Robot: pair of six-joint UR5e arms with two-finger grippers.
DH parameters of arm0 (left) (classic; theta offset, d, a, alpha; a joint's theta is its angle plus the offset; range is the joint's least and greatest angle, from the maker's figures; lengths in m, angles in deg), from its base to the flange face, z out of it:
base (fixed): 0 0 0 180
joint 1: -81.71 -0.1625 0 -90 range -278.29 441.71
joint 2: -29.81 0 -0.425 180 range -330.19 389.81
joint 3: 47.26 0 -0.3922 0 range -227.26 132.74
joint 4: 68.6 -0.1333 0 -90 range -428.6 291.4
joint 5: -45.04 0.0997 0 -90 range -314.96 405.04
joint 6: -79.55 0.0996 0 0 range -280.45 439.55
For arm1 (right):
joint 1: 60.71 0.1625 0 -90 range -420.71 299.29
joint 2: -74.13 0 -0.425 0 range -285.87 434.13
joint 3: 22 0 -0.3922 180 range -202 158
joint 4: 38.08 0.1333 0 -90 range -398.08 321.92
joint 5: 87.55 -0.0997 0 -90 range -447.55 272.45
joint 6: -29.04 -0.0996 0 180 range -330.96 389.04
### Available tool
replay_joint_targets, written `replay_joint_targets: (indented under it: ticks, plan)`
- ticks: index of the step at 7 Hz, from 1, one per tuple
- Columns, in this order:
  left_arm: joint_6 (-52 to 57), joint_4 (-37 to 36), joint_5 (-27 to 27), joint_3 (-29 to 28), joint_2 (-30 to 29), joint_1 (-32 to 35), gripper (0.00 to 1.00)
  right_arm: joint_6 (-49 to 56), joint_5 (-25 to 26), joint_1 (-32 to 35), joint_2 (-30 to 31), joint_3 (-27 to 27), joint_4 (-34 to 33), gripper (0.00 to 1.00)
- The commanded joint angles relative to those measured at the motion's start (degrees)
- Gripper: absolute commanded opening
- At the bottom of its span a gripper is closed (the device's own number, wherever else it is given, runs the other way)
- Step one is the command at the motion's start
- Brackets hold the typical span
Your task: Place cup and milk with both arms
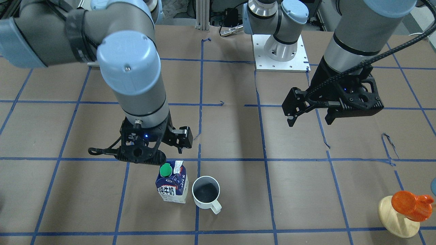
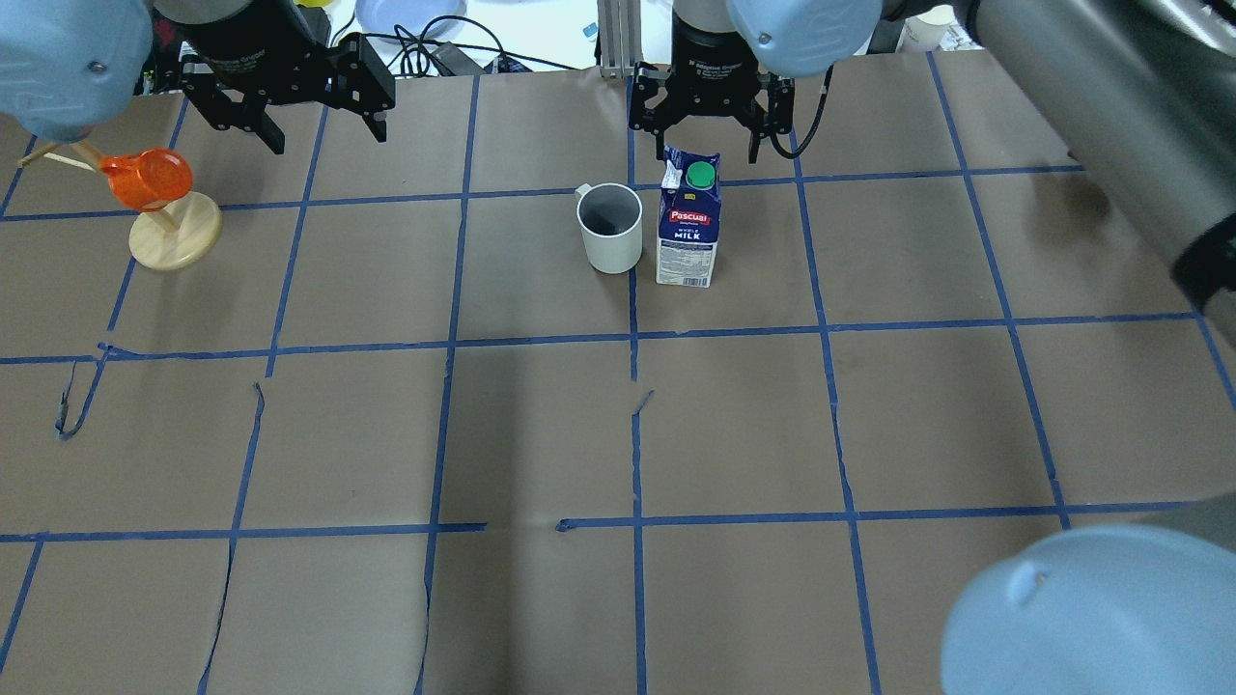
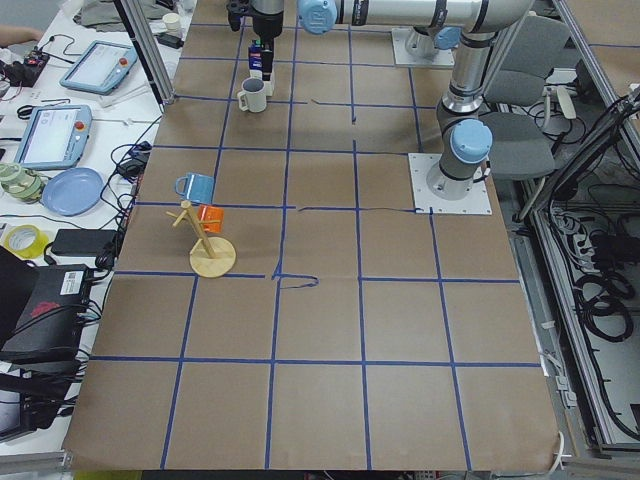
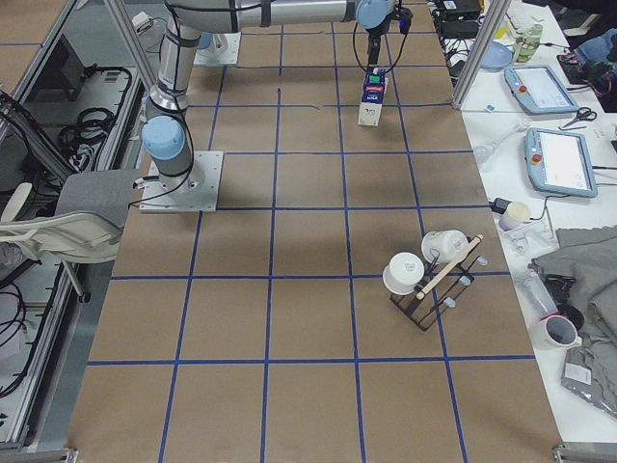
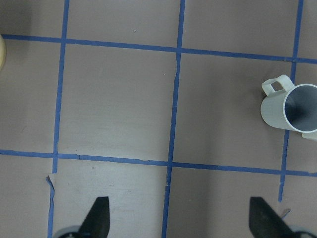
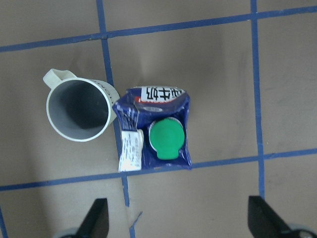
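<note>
The white cup [image 2: 610, 227] with its dark inside stands upright on the brown table, right beside the milk [image 2: 688, 227], a blue and white carton with a green cap. Both also show in the front view, cup [image 1: 205, 193] and milk [image 1: 172, 182]. My right gripper [image 2: 707, 130] is open and empty, hovering above the milk [image 6: 156, 131], with the cup [image 6: 79, 110] next to it. My left gripper [image 2: 323, 130] is open and empty, well apart from both, above bare table. Its wrist view shows the cup [image 5: 290, 106] at the right edge.
An orange cup-like thing on a pale wooden stand [image 2: 159, 208] sits near my left gripper, at the table's far left. A blue cup [image 3: 195, 185] stands behind it. A rack with white mugs [image 4: 424, 280] is on my right side. Blue tape lines grid the table.
</note>
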Motion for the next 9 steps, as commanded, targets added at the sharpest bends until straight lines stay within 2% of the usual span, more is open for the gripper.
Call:
replay_joint_targets:
  ticks: [1,3,4,9]
  plan:
    - [0.0,0.1,0.0,0.0,0.0,0.0,1.0,6.1,0.3,-1.5,9.1,-4.9,5.6,1.0]
    - [0.0,0.0,0.0,0.0,0.0,0.0,1.0,10.3,0.5,-6.4,18.4,-14.3,4.7,1.0]
    - [0.0,0.0,-0.2,0.0,0.0,0.0,1.0,12.7,0.5,-9.0,20.7,-17.0,4.8,1.0]
    - [-0.1,0.6,-0.1,-0.7,0.0,-0.1,1.0,13.6,0.4,-10.3,21.1,-16.8,2.6,1.0]
